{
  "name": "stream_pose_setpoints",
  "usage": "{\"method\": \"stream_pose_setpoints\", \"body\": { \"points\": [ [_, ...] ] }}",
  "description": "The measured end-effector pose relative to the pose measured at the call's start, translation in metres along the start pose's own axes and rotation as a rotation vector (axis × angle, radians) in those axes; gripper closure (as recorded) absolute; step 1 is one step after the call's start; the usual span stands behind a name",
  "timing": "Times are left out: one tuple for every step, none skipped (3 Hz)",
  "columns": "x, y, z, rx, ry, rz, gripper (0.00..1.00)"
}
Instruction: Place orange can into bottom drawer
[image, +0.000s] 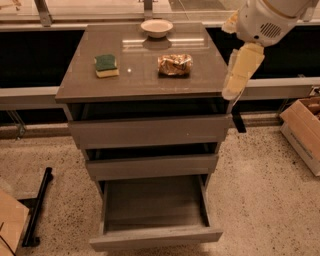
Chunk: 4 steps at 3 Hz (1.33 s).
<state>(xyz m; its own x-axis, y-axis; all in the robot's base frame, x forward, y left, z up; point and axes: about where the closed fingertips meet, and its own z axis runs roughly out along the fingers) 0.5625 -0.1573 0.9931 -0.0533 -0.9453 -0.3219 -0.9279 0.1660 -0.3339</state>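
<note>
The orange can (175, 64) lies on its side on the cabinet top (145, 82), right of centre. The bottom drawer (156, 238) is pulled out wide below the two upper drawers, and I see nothing in its tray. My gripper (233, 90) hangs down from the white arm (265, 20) at the cabinet's right edge. It is to the right of the can, well above the top, and apart from the can. It holds nothing that I can see.
A green-and-yellow sponge (106, 65) sits left of the can. A cream bowl (156, 27) stands at the back. The two upper drawers (150, 131) stand slightly ajar. A cardboard box (302, 132) is on the floor at right. A black bar (37, 207) and cardboard (10, 225) lie at left.
</note>
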Motion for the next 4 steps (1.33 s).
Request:
{"method": "stream_pose_setpoints", "body": {
  "points": [
    [-0.036, -0.064, 0.024, 0.026, -0.054, -0.06, 0.0],
    [-0.037, -0.068, 0.008, 0.059, -0.068, -0.055, 0.0],
    [-0.037, -0.064, 0.022, 0.03, -0.064, 0.004, 0.0],
    [-0.047, -0.087, 0.066, 0.007, -0.136, 0.156, 0.0]
  ]
}}
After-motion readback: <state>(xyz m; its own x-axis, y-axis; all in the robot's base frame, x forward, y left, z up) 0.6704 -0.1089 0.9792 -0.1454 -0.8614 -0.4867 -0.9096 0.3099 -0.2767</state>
